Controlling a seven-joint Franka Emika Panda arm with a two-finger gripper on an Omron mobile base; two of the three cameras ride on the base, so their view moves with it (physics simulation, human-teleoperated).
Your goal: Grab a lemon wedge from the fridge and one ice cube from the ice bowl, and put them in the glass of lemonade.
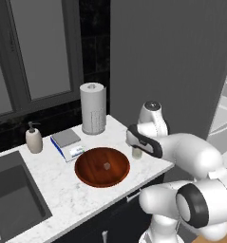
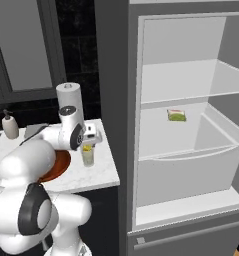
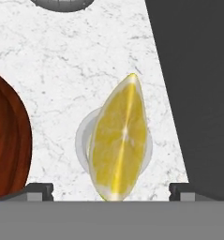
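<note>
Yellow flesh right below us: in the hand view the lemon wedge (image 3: 119,140) sits pointed end up over the round mouth of the glass of lemonade (image 3: 83,140), and our two dark fingertips (image 3: 38,191) stand far out at either side, spread wide with nothing between them touching the fruit. We cannot tell from here whether the wedge rests on the rim or lies in the liquid. From the right base view our gripper (image 2: 88,141) hangs just above the glass of lemonade (image 2: 87,158), a speck of yellow (image 2: 86,148) showing at its top, the tumbler standing on the white marble counter (image 2: 98,172) near its right edge, close to the fridge (image 2: 186,125). That fridge stands open, white inside, with a small green packet (image 2: 176,115) on a clear shelf. In the left base view the ice bowl (image 1: 102,166), reddish-brown and shallow, sits just beside the glass (image 1: 137,153), and we see one pale ice cube (image 1: 106,165) near its middle. Behind the bowl stand the paper-towel roll (image 1: 93,108), a small grey-topped box (image 1: 67,144) and the beige soap dispenser (image 1: 33,138), with the dark sink (image 1: 13,199) at the left
</note>
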